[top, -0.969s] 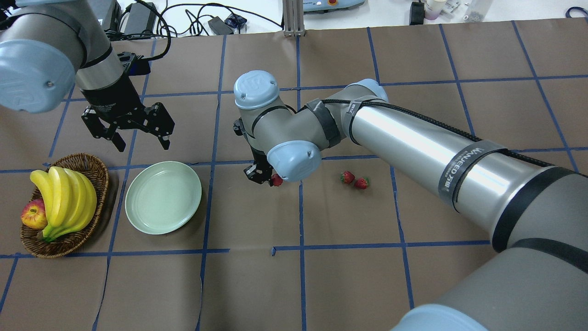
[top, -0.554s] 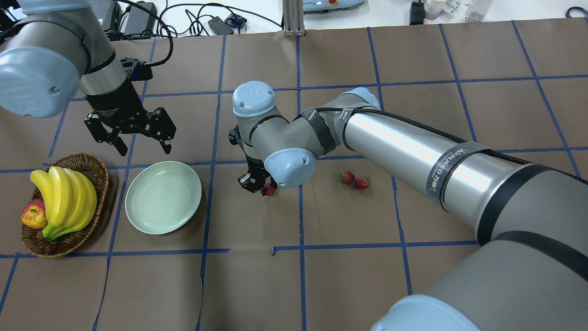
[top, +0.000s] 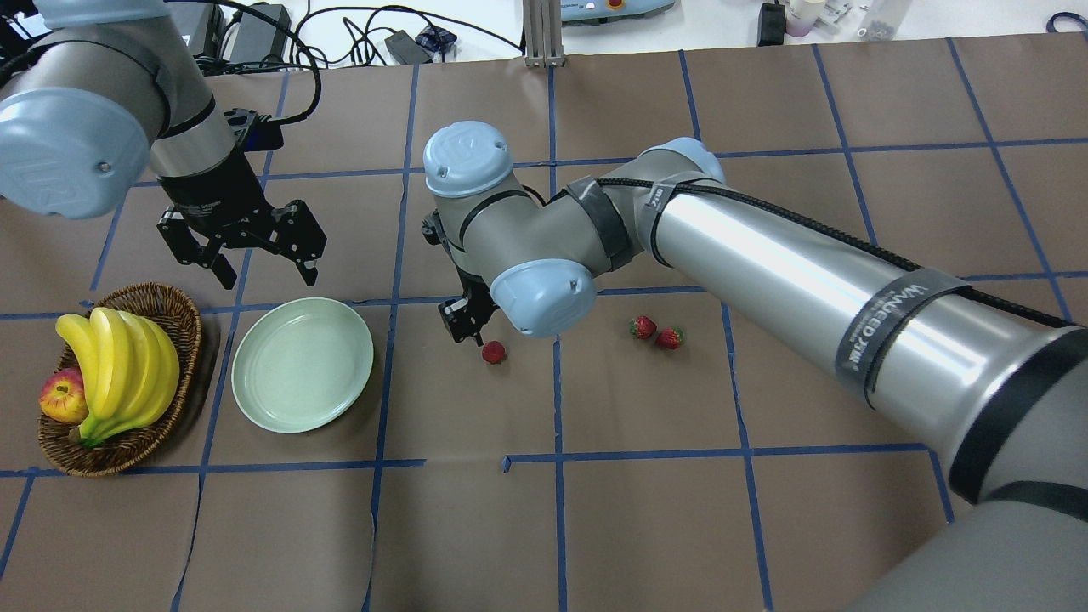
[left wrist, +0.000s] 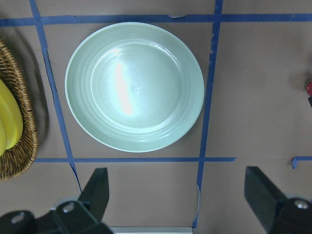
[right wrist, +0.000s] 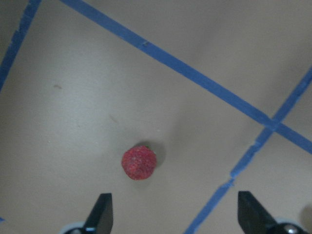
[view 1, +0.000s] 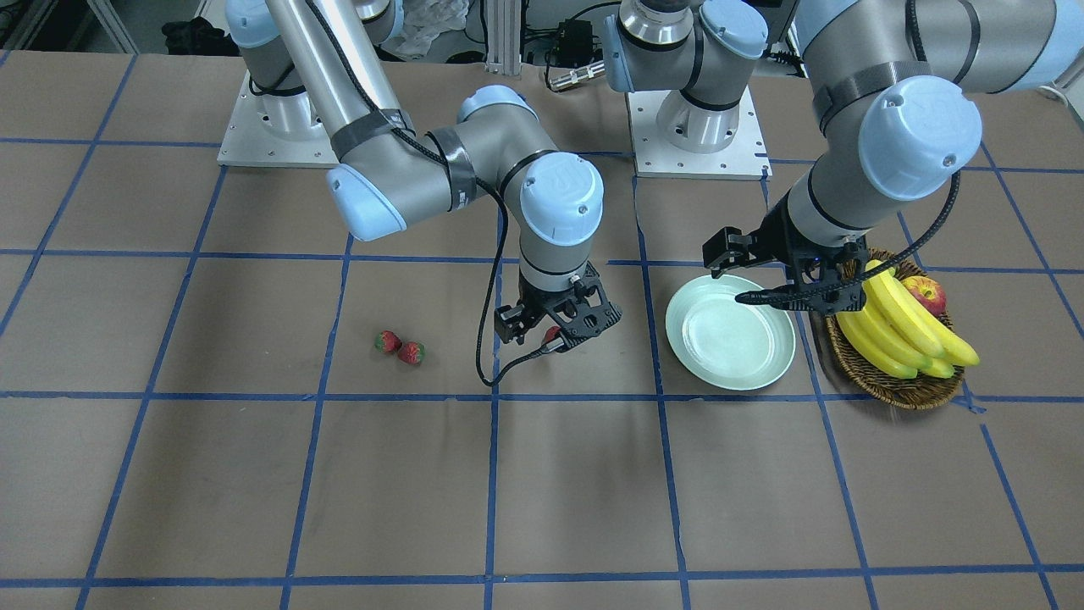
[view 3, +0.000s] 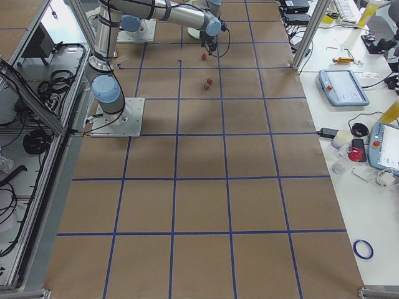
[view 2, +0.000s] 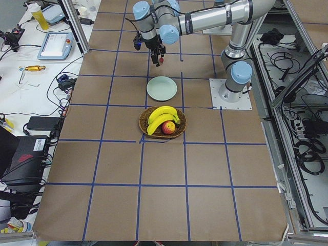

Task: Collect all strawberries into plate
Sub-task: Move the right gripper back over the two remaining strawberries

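From across the brown paper-covered counter (view 1: 254, 474) with its blue tape grid, the right end effector (view 1: 556, 338) is hanging low, and a small red strawberry (view 1: 551, 333) is showing between its black fingers. Two more small red strawberries (view 1: 388, 341) (view 1: 411, 352) are sitting side by side on the arm's far side from the round pale mint-green plate (view 1: 728, 339), well apart from it. A brown woven wicker basket (view 1: 898, 390) is sitting just beside the plate, holding yellow bananas (view 1: 898, 326) and a red-yellow apple (view 1: 926, 294).

From overhead, the lone strawberry is lying on the counter just beside the right end effector, in nobody's grasp, between the plate and the pair. The left end effector (top: 268, 274) is hovering spread wide over the counter just past the plate's far rim, carrying nothing.

From the two side cameras everything is looking too small to add much.

The left wrist camera is looking straight down on the bare plate, its fingers (left wrist: 97, 187) standing wide apart at the bottom edge.

The right wrist camera is showing the lone strawberry resting on the paper, with the fingertips (right wrist: 102, 212) spread far to either side and touching nothing.
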